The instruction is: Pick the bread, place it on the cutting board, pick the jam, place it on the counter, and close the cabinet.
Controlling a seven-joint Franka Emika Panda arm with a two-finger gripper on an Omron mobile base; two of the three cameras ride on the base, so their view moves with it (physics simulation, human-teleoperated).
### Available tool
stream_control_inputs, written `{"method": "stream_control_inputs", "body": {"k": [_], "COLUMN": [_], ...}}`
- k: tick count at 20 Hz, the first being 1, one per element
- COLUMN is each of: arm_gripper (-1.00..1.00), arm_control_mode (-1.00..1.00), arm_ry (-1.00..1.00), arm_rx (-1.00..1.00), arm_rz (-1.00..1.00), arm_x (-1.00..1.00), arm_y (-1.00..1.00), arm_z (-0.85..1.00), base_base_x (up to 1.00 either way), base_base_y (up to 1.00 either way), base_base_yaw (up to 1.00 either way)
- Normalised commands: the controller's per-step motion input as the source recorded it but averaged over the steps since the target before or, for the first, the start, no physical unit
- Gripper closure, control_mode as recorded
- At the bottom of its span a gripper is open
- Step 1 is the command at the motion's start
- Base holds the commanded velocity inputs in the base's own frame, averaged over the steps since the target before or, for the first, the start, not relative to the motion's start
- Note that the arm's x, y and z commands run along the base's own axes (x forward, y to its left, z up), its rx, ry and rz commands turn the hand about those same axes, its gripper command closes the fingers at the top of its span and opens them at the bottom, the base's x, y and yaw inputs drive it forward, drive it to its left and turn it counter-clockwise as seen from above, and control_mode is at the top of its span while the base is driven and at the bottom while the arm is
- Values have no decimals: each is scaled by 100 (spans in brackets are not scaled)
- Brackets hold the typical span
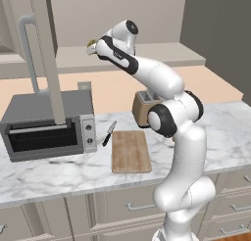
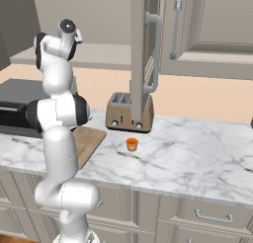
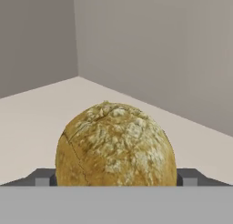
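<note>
Bread (image 3: 115,145): I hold it in closed jaws, inside cabinet (image 1: 46,54) | cutting board (image 1: 130,151): bare | jam (image 2: 131,144): on counter (image 2: 197,158) | remaining: place bread, close door

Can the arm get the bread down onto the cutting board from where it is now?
Probably yes. The gripper sits around the bread up inside the cabinet, whose door stands open. The cutting board lies bare below, with only a knife beside its left edge.
</note>
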Motion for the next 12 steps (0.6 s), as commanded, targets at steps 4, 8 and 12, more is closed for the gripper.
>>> {"method": "stream_control_inputs", "body": {"k": [4,8,12], "arm_gripper": [100,100,100], "arm_control_mode": [-100,-100,-100], "arm_ry": [0,0,0], "arm_rx": [0,0,0], "arm_rz": [0,1,1], "arm_x": [1,-25,-51], "arm_y": [2,-7,-14], "arm_z": [0,0,0], "base_base_x": [0,0,0], "base_base_y": [0,0,0], "base_base_yaw": [0,0,0]}}
